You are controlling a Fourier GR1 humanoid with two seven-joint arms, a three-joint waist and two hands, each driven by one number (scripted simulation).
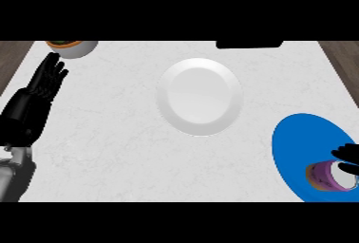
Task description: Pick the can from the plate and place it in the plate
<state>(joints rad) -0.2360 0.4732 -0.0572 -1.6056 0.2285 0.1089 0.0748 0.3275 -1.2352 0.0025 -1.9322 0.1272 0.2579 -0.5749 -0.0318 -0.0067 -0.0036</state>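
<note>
**Mia:** While the can [328,174] stands upright on the blue plate [298,142], down at the near right, the right hand [348,159] is on it. Black fingers curl over the top of the can. Most of that hand is off the edge, so I can't see the whole grip.

**Ben:** So what should it do to get this bit right?

**Mia:** I think it should get a good hold round the can first, then lift straight up so it does not tip on the plate.

**Ben:** And the other hand?

**Mia:** The left hand [46,78] rests at the left side, fingers straight and up, holding nothing.

**Ben:** Where does the can go?

**Mia:** I think to the white plate [200,97], farther back in the middle, with nothing on it. Behind that, in the far left corner, a white pot [73,48] has something brown and green inside. A dark thing [249,44] sits at the far edge; I can't tell what.
</note>
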